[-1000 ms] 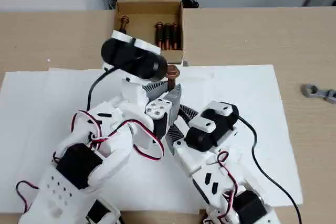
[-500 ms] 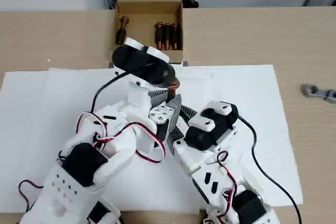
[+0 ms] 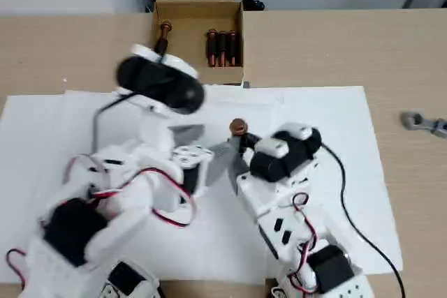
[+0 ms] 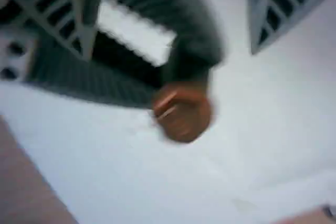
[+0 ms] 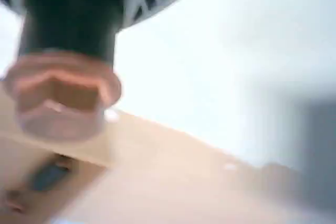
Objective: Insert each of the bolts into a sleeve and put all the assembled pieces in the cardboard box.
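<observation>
Finds the right gripper clamped on a dark sleeve with a copper bolt seated in it, head poking out past the fingers. Puts this over the white paper, near the middle of the surface. Places the left gripper just left of it, fingers spread and holding nothing. Counts four finished pieces in the cardboard box at the far edge: three side by side on its right, one by its left wall.

Judging by looks:
- **Bolt:** metal, stiff and fairly dense for its bulk, not fragile.
- **Sleeve:** smooth, likely a little slick against ribbed plastic fingers.
- **Fit:** probably loose, so best kept head-up or level. Tipped head-down, could let the bolt slide out.

Better to grip across the middle of the sleeve than on the head, which would leave the sleeve free to drop. Worth a firm squeeze, since a round body can roll or twist between flat fingers.

For the box, should carry far and slightly left and lower close to the floor beside the others. Should release only then, not drop from height and risk a bounce or the two parts separating. Can ignore the wrench at the right edge.
</observation>
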Tool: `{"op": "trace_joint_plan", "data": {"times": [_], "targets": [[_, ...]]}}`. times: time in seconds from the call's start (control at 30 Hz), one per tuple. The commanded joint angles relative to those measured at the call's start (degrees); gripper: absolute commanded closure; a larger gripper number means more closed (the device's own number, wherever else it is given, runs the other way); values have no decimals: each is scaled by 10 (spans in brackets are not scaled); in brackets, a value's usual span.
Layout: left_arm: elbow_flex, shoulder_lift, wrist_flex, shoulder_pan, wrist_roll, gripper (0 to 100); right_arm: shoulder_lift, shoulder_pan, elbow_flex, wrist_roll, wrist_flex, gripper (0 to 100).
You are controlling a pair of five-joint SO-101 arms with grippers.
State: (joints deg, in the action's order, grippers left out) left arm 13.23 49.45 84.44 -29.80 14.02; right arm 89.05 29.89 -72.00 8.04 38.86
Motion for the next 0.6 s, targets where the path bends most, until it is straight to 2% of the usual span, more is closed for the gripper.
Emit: {"op": "trace_joint_plan", "data": {"times": [0.0,0.07,0.1,0.43,0.57], "targets": [[-37,2,34,40,-148,930,-115,-29,108,-11,-57,996],[-36,3,57,68,-210,998,-195,-33,152,-25,-99,996],[-36,3,68,81,-222,992,-237,-33,174,-31,-116,996],[-14,3,79,259,-226,994,-606,-60,359,-33,-312,996],[15,3,77,291,-224,994,-720,-61,413,-31,-361,996]]}}
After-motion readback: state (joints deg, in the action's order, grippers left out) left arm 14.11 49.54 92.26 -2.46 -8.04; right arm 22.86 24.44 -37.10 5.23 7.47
